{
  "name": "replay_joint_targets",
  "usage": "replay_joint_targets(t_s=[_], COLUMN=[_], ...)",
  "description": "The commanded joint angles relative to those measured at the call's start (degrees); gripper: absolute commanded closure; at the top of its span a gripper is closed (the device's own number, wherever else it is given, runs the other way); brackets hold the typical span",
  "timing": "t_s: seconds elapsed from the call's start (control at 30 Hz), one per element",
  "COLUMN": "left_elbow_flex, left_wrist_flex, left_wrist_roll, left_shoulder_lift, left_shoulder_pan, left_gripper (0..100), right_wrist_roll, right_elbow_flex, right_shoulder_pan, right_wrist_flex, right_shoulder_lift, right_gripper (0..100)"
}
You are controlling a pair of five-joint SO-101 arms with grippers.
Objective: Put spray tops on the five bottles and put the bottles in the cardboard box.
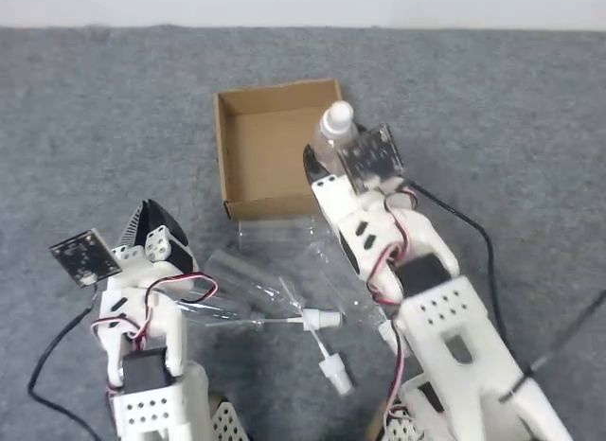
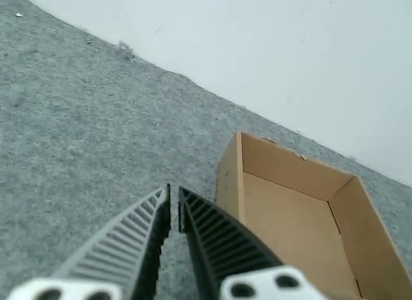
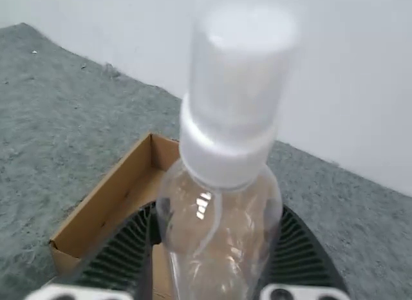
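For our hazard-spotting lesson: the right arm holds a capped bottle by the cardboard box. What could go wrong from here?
1. The bottle in the right gripper hangs over a wall of the cardboard box; released here, it may catch the rim and tip outside.
2. Loose spray tops lie between the arms; a swinging arm might knock them.

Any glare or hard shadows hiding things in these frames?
Right wrist view: one small bright highlight on the clear plastic spray bottle, nothing hidden by it. High view: soft, even light, no hard shadows around the brown cardboard box. Left wrist view: even light, no glare.
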State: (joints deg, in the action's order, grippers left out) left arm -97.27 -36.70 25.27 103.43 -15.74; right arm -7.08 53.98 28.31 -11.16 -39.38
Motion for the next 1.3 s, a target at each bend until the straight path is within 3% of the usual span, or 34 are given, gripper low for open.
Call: replay_joint_targets(t_s=[0.0, 0.63, 1.27], left_elbow_flex=[0.7, 0.7, 0.7], left_wrist_flex=[-0.2, -0.3, -0.4], left_wrist_roll=[-0.5, -0.5, -0.5], left_shoulder_lift=[1.1, 1.1, 1.1], left_shoulder_pan=[-0.3, -0.3, -0.3], left_gripper=[99, 99, 99], right_wrist_roll=[0.4, 0.5, 0.6], right_elbow_flex=[-6.0, -10.1, -10.2], right_shoulder_pan=[-0.8, -1.1, -4.2], right_wrist_flex=[4.1, 12.9, 16.0], right_shoulder_lift=[3.7, 24.0, 30.2], right_gripper=[89.4, 89.4, 89.4])
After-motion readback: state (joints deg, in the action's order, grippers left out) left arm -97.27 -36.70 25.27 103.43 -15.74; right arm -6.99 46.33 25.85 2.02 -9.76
